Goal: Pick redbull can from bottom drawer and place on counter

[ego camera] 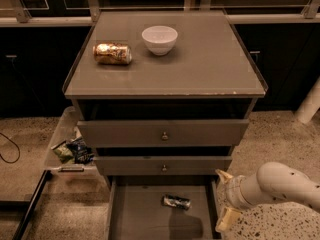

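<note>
Jaws are hanging wide open and empty at the right wall of the drawer [140, 219]. Can [176, 201] is lying sideways on its floor, left of them. Probably light, slick, dentable; I'd grab across its middle.

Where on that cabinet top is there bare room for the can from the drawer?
The counter is bare in front of and right of the white bowl; the gold can crowds the back left. The gripper hangs open right of the bottom drawer.
</note>
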Controlling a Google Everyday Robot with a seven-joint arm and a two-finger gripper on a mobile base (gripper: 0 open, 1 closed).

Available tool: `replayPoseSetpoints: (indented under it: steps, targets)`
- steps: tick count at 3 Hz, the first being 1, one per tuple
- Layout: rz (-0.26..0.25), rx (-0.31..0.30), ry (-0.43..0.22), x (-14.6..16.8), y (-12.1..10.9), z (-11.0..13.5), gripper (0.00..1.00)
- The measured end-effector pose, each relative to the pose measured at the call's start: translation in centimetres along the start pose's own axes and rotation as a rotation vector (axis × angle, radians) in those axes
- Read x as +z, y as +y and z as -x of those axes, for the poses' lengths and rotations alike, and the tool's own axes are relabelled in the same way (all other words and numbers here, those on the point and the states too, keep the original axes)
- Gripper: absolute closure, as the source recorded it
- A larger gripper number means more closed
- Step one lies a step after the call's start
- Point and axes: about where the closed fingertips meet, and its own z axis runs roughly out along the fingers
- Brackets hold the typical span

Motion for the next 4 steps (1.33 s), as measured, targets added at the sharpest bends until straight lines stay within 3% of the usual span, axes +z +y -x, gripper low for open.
replayPoseSetpoints:
  steps: [1, 3, 4]
  targets:
    - [-0.016, 0.029, -0.091, 3.3, -0.9, -3.1, 0.00]
    - [-0.025, 0.028, -0.080, 3.6, -0.8, -3.0, 0.00]
    - [-0.056, 0.066, -0.102, 6.5, -1.2, -3.6, 0.00]
